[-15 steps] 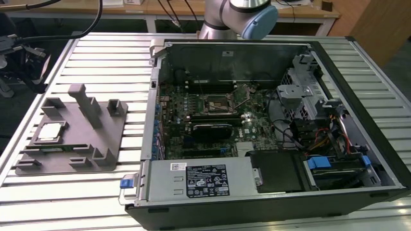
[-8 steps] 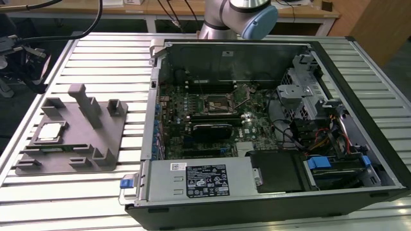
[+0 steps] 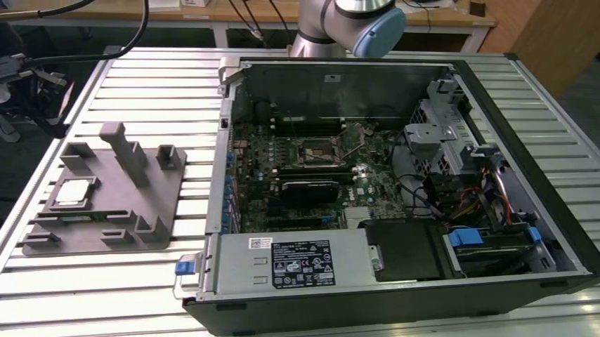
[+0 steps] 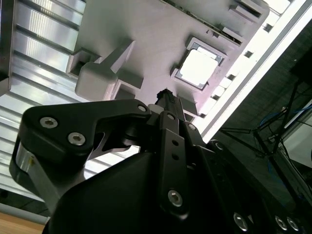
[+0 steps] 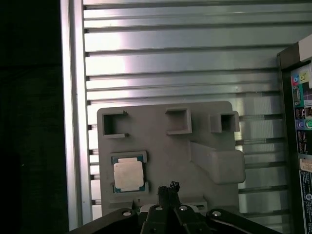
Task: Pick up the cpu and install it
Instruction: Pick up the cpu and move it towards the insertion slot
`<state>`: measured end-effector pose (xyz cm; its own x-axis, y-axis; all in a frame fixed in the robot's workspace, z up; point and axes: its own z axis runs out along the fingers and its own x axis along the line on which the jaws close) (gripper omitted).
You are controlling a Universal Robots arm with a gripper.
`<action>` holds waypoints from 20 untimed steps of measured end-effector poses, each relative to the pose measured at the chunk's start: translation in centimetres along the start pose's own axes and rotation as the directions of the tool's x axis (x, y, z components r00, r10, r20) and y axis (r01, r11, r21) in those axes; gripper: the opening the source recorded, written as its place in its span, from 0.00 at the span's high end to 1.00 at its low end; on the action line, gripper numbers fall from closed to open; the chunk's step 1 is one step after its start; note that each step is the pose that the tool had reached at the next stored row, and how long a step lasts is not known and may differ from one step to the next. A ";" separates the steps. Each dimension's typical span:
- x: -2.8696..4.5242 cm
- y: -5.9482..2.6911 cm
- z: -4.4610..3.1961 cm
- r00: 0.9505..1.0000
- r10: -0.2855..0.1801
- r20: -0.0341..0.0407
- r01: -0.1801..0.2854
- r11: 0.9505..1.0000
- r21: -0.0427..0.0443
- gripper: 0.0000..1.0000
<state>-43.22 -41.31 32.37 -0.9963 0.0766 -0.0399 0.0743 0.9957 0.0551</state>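
Note:
The cpu [image 3: 75,192] is a small square chip with a pale metal top. It lies flat in a recess of the grey fixture plate [image 3: 140,203], on the exterior view's left. Both wrist views look down on it: cpu [image 5: 129,175], cpu [image 4: 197,67]. My gripper [image 5: 168,187] hangs above the fixture plate, beside the cpu and apart from it. Its black fingers meet at the tip with nothing between them, as the gripper [image 4: 164,94] also shows in the second wrist view. The silver-framed socket [image 3: 319,149] sits on the motherboard inside the open computer case.
The open computer case [image 3: 487,98] stands on the slatted metal table [image 3: 159,77], to the exterior view's right of the fixture. A tall grey post [image 3: 125,151] and low blocks rise from the fixture plate near the cpu. The arm's body [image 3: 342,21] stands behind the case.

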 end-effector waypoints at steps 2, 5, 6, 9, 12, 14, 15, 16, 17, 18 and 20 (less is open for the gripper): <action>0.06 -0.01 0.07 1.000 0.000 0.000 0.000 1.000 0.000 0.89; 0.16 -0.02 0.19 1.000 0.000 0.000 0.000 1.000 0.000 0.89; 0.19 -0.03 0.23 1.000 0.000 0.000 0.000 1.000 0.000 0.89; 0.31 -0.04 0.34 1.000 0.000 0.000 0.000 1.000 0.000 0.89; 0.41 -0.06 0.46 1.000 0.000 0.000 0.000 1.000 0.000 0.89; 0.49 -0.07 0.55 1.000 0.000 0.000 0.000 1.000 0.000 0.89; 0.53 -0.07 0.60 1.000 0.000 0.000 0.000 1.000 0.000 0.89; 0.57 -0.08 0.65 1.000 0.000 0.000 0.000 1.000 0.000 0.89; 0.61 -0.09 0.70 1.000 0.000 0.000 0.000 1.000 0.000 0.89; 0.65 -0.09 0.75 1.000 0.000 0.000 0.000 1.000 0.000 0.89; 0.71 -0.11 0.88 1.000 0.000 0.000 0.000 1.000 0.000 0.89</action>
<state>-43.90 -41.32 31.46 -0.9963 0.0765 -0.0399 0.0742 0.9957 0.0550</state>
